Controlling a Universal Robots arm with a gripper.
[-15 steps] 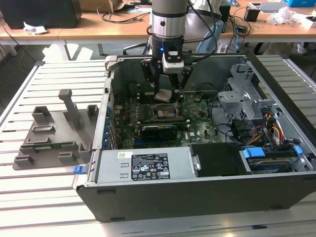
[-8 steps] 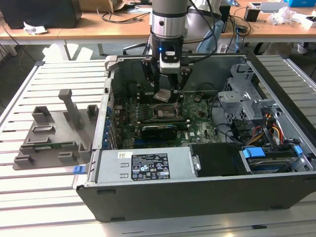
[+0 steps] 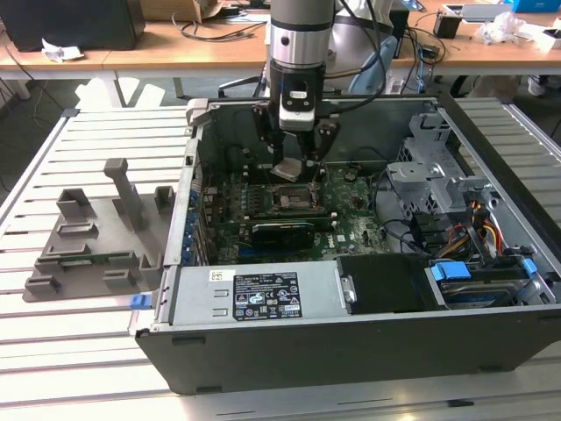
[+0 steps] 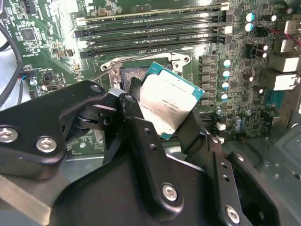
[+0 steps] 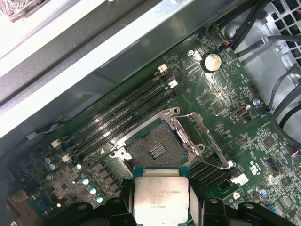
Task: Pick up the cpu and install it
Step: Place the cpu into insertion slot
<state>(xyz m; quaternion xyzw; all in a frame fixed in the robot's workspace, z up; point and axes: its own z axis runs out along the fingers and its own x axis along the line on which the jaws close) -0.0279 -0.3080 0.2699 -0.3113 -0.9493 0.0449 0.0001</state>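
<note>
The cpu (image 4: 170, 104), a flat square chip with a silver-grey top and a greenish rim, is clamped between the black fingers (image 4: 139, 136) of my gripper (image 4: 162, 120), which is shut on it. In the exterior view the gripper (image 3: 293, 165) hangs inside the open computer case, with the cpu (image 3: 287, 169) tilted a little above the motherboard socket (image 3: 289, 200). In the first wrist view the cpu (image 5: 161, 197) sits just short of the open, empty socket (image 5: 157, 148), whose metal frame and lever are swung up.
The open computer case (image 3: 351, 351) lies on a slatted white table, with a drive cage (image 3: 434, 162) and cables at the exterior view's right. Memory slots (image 5: 122, 110) run beside the socket. A grey plastic holder tray (image 3: 92, 241) stands at the exterior view's left.
</note>
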